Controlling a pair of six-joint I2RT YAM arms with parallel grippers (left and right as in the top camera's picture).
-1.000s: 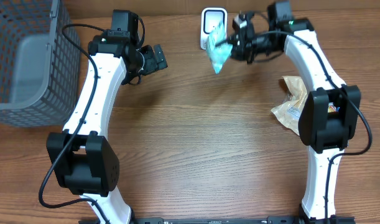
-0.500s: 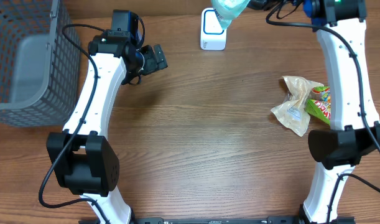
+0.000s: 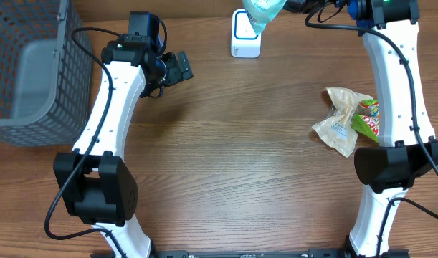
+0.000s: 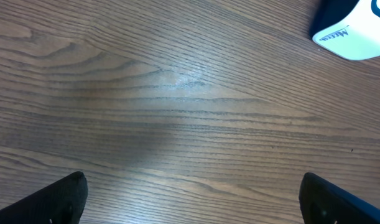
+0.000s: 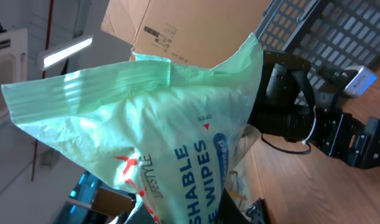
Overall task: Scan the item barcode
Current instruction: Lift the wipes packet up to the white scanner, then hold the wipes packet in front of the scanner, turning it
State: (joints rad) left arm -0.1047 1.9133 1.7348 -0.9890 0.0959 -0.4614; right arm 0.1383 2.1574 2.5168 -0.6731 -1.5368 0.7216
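Overhead: basket (image 3: 77,68) contents unclear, wipes (image 3: 264,10) apart.

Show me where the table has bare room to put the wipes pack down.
The widest bare table lies between the left arm and the snack bags, below the scanner. A smaller strip separates the left gripper from the scanner. Crowded: the right edge, around the bags.
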